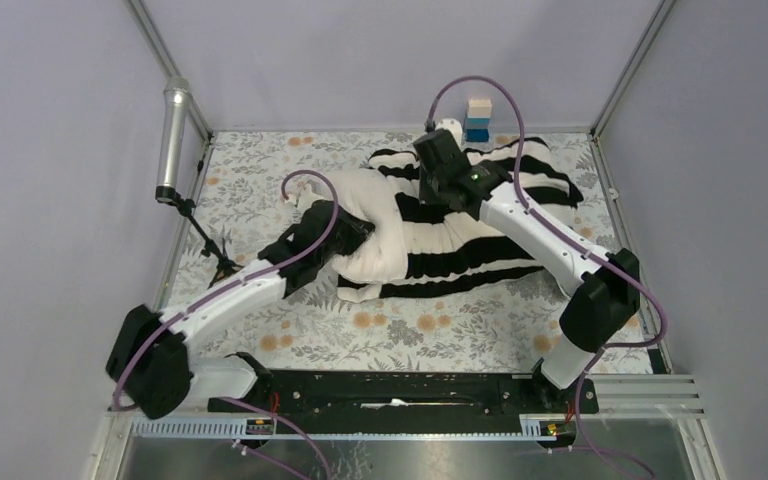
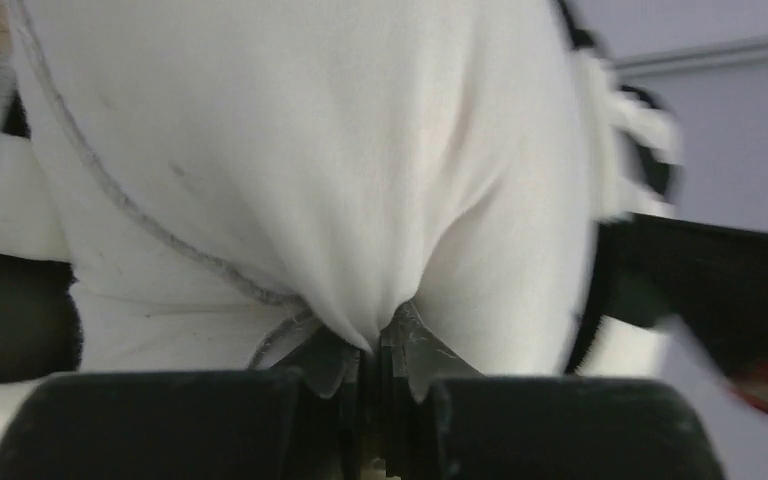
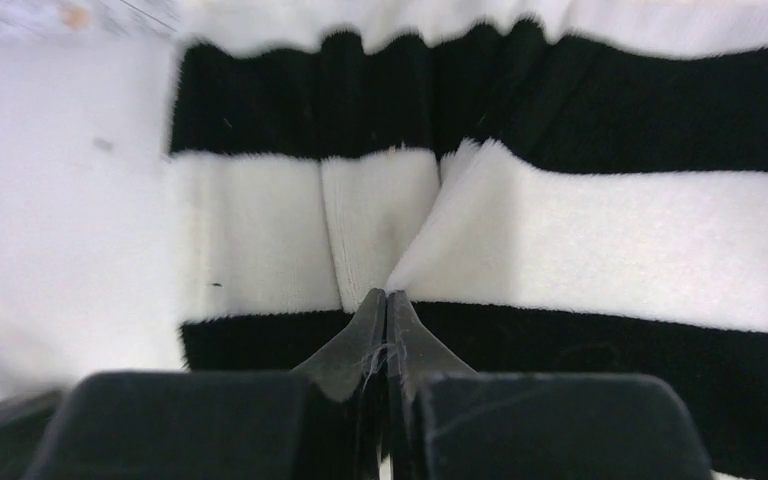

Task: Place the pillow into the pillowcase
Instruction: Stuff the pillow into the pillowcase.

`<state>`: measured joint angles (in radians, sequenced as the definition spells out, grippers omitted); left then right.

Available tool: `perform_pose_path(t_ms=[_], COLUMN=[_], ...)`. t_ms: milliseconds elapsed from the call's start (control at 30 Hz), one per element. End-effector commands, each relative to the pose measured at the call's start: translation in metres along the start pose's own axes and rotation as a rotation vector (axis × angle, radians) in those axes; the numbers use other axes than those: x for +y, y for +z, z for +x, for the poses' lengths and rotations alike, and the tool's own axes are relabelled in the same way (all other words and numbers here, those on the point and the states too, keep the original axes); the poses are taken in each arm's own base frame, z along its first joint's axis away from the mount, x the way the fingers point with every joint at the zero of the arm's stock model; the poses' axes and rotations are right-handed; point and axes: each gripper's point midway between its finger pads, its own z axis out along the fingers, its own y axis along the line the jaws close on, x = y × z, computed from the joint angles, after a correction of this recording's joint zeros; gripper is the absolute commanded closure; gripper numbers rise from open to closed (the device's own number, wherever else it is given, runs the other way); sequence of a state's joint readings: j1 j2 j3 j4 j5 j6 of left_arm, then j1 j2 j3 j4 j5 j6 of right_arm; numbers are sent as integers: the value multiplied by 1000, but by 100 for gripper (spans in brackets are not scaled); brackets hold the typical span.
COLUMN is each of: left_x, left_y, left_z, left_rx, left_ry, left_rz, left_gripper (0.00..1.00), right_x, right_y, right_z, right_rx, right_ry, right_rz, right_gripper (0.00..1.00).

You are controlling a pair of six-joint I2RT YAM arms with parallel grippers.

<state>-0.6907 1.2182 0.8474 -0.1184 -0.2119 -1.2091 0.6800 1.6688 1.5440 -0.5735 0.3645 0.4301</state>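
Roughly partway, judging from the top view: pillow (image 1: 375, 205) lies mid-table on the floral cover (image 1: 260, 170), its right part tucked under the bunched pillowcase (image 1: 480, 255), while its left end and a good bit of the body are bare. How deep it sits inside can't be told, since the stripes are rucked up in folds around it. Left to do, prob.: work the case over the bare end & smooth it out. L gripper (image 2: 375, 340) is pressed together on a pucker of the pillow's cream cloth, w/ a seam running just beside the pinch. R gripper (image 3: 387, 315) is likewise pinched tight on a fold of the case, at a white stripe above a black one. Pose: L arm runs low from its base at near left diagonally in to the pillow's left side. R arm has its elbow out at the right edge, forearm stretched toward far-middle, wrist over the case's far part, near the pillow's top.
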Motion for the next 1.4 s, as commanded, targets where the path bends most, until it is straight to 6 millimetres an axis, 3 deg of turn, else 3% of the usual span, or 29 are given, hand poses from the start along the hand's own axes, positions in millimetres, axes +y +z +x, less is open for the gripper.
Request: perform_pose_path(t_ms=[0,33,67,133,233,367,433,467,533,600,667,800,900,1067,1133,1233,1367], left_x=[59,80,89,86,46,-33,-59,-61,-44,-8,18,63,85,94,93,89,78], left_y=[48,59,66,69,49,-3,-24,-25,-10,19,34,42,40,42,43,45,42], left_z=[29,33,34,36,27,5,-12,-16,-14,10,30,42,28,9,3,-6,-17], left_rx=[100,111,121,135,95,59,-7,-23,-16,61,93,77,45,74,94,127,127], left_ry=[-80,-80,-79,-73,-55,-67,-59,-76,-80,-49,-14,44,46,-84,-143,-199,-216], left_rz=[-103,-163,-189,-188,-95,97,154,159,111,-9,-79,-189,-264,-271,-254,-234,-211], left_gripper=[100,100,100,100,100,100,100,100,100,100,100,100,100,100,100,100,100], right_x=[121,132,140,139,109,57,53,56,63,67,66,59,43,4,-14,-36,-74], right_y=[-85,-96,-102,-88,-39,35,43,39,21,-1,-14,-13,-16,-41,-46,-51,-30], right_z=[-69,-65,-59,-34,-6,51,62,59,38,10,-11,-29,-26,-19,-6,17,59], right_rx=[-155,-153,-141,-92,-26,109,136,128,77,16,-36,-60,-82,-193,-224,-273,-269], right_ry=[25,16,14,23,73,120,105,107,102,84,69,46,44,74,88,120,195], right_rz=[-451,-484,-513,-507,-432,-282,-263,-276,-298,-309,-304,-272,-218,-153,-127,-113,-60], right_gripper=[100,100,100,100,100,100,100,100,100,100,100,100,99,28,13,10,13])
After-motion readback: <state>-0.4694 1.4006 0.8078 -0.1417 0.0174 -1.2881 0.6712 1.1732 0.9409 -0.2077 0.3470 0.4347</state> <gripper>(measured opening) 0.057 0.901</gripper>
